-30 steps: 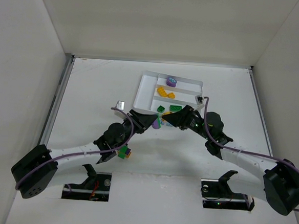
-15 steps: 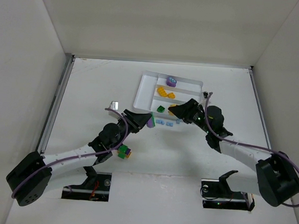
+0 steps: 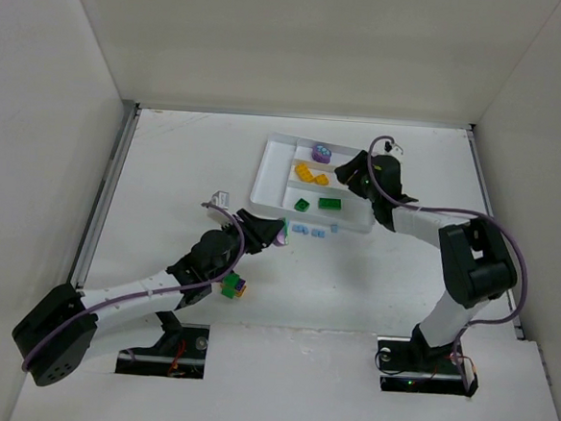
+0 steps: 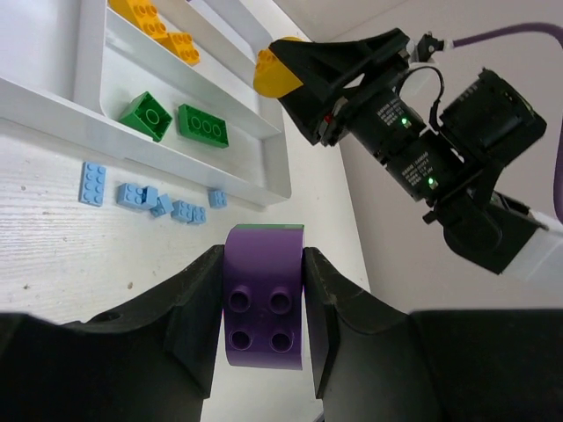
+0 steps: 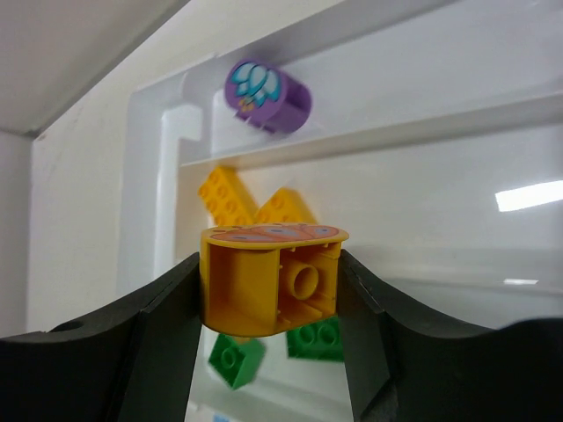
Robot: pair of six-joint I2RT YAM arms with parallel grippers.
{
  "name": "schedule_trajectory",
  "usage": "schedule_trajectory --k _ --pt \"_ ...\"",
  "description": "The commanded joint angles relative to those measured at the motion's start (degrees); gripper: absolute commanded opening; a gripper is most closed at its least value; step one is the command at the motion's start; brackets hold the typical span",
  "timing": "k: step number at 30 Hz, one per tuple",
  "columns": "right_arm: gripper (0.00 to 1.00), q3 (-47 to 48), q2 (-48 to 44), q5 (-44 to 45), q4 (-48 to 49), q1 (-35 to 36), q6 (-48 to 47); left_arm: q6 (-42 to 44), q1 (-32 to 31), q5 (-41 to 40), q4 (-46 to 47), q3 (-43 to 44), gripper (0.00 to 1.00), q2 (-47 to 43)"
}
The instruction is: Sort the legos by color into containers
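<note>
Two claws, both loaded: left claw clamps a purple brick above the table, near pale blue bricks. Right claw grips a yellow-orange brick over the white tray, above its yellow bricks.

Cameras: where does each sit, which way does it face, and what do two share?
Top external: above and behind the robot, looking down; left arm, right arm and white tray show.
Left wrist: on its arm, facing the tray; left gripper clamps a purple brick.
Right wrist: over the tray; right gripper holds a yellow brick.
Shared: all see the green bricks.
</note>
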Motion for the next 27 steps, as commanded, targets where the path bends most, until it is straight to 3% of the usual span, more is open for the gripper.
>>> schedule_trajectory --k 1,8,13,18,21,27 --pt "0.53 5.9 3.09 5.19 -2.65 -0.43 -4.73 2.29 0.66 0.1 1.2 1.94 0.21 -0.52" --pt "0.58 11.62 8.01 7.57 -5.47 -0.17 -8.26 2.37 1.89 1.32 1.72 2.82 0.21 1.14" --pt "0.71 13.47 9.42 7.13 -5.65 0.09 -8.87 2.29 2.42 2.37 2.34 4.14 0.21 2.81" --pt "0.76 13.21 8.82 6.34 -5.65 0.53 -8.87 1.41 3.3 3.7 3.04 4.84 0.21 4.57" --pt "0.75 10.06 4.96 5.99 -5.04 1.23 -7.21 0.71 4.18 5.28 3.48 5.72 0.21 5.63" --pt "0.63 -1.44 -10.76 3.01 -2.06 5.97 -5.54 -2.89 6.55 8.0 8.75 5.72 0.21 7.21"
